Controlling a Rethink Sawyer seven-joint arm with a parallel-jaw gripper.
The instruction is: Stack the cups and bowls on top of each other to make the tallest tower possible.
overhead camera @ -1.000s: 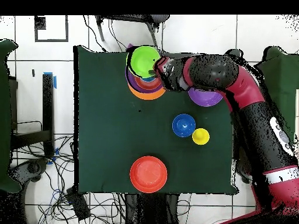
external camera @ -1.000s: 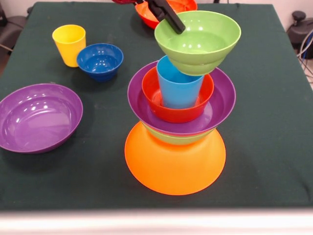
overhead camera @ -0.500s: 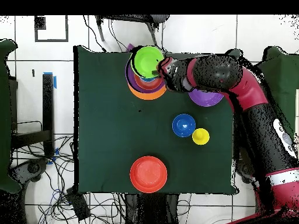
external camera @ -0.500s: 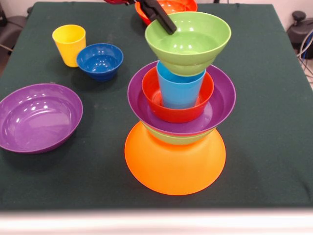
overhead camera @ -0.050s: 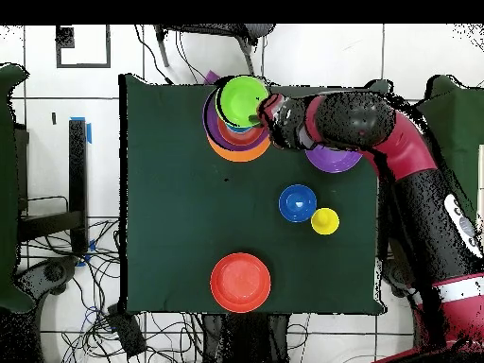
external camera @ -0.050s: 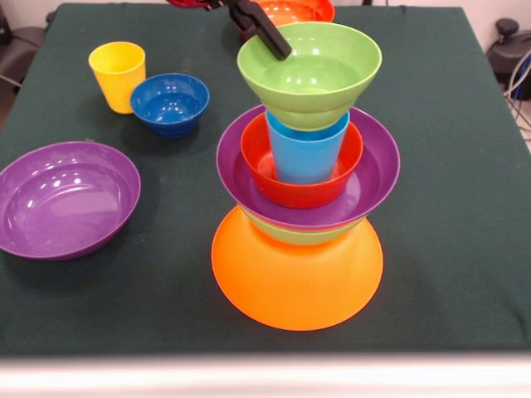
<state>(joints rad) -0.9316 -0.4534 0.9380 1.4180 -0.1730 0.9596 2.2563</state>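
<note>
The tower stands on a big upturned orange bowl (external camera @ -0.050s: 294, 278), (overhead camera @ -0.050s: 236, 151). On it are nested a green bowl (external camera @ -0.050s: 290, 235), a purple bowl (external camera @ -0.050s: 375, 178) and a red-orange bowl (external camera @ -0.050s: 259, 170), with the light blue cup (external camera @ -0.050s: 307, 156) upright inside. A second green bowl (external camera @ -0.050s: 311, 70), (overhead camera @ -0.050s: 243, 98) sits level right at the cup's rim. My gripper (external camera @ -0.050s: 265, 37), (overhead camera @ -0.050s: 257, 115) is shut on this bowl's far left rim. The yellow cup (external camera @ -0.050s: 118, 75) and the small dark blue bowl (external camera @ -0.050s: 170, 104) stand together at the far left.
A loose purple bowl (external camera @ -0.050s: 66, 199) lies at the left, near the table's side edge. A red-orange bowl (external camera @ -0.050s: 303, 10), (overhead camera @ -0.050s: 240, 282) sits at the far edge behind the tower. In the overhead view the arm (overhead camera @ -0.050s: 354, 123) covers part of the purple bowl (overhead camera @ -0.050s: 331, 161).
The gripper has carried the upper green bowl to the left in the front view and levelled it, from tilted off to the cup's right to centred over the cup.
</note>
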